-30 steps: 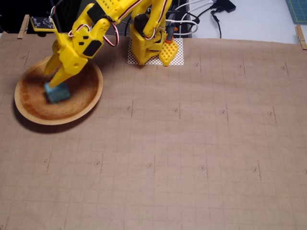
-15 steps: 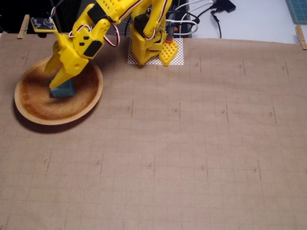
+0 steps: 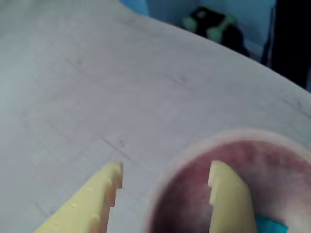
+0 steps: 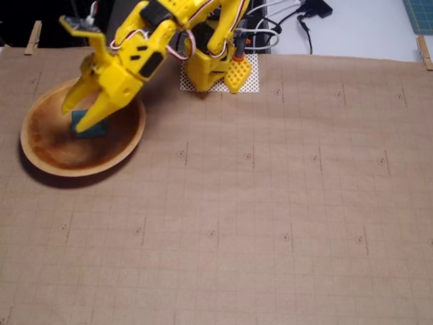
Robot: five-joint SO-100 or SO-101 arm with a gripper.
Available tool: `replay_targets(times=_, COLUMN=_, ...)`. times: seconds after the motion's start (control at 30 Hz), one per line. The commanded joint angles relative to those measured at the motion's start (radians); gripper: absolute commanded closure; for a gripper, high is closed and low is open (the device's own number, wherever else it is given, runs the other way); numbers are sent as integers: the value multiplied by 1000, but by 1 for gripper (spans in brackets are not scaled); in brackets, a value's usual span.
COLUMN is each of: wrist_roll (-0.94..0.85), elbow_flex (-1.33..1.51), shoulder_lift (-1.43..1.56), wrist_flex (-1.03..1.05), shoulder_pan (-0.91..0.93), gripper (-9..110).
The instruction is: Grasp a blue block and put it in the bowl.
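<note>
The wooden bowl (image 4: 51, 152) sits at the left of the brown mat in the fixed view, and its reddish inside (image 3: 277, 165) fills the wrist view's lower right. The blue block (image 4: 93, 128) lies inside the bowl. In the wrist view only a corner of the block (image 3: 272, 226) shows, beside the right finger. My yellow gripper (image 4: 73, 117) hangs over the bowl, open and holding nothing. In the wrist view the gripper (image 3: 165, 177) straddles the bowl's near rim, with the left finger (image 3: 97, 194) over the mat and the right finger (image 3: 228, 199) over the bowl.
The arm's base (image 4: 213, 68) stands on a white mesh pad at the mat's top edge, with cables (image 4: 284, 27) behind it. Clothespins (image 4: 32, 37) hold the mat's corners. The gridded mat (image 4: 270, 203) stretches right and forward. A green and black object (image 3: 214, 24) lies beyond the table edge.
</note>
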Motion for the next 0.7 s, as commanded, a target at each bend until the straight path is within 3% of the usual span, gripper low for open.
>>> replay_targets(times=0.0, wrist_roll=-8, elbow_flex=-71, shoulder_lift=107, wrist_flex=-14, shoulder_pan=-83, gripper=82)
replay_targets(times=0.33, wrist_roll=-11, elbow_flex=-25, shoulder_lift=298, wrist_flex=-2, shoulder_pan=-307, gripper=83)
replay_targets(times=0.67, wrist_roll=-15, elbow_flex=181, shoulder_lift=508, wrist_flex=-2, shoulder_pan=-514, gripper=100)
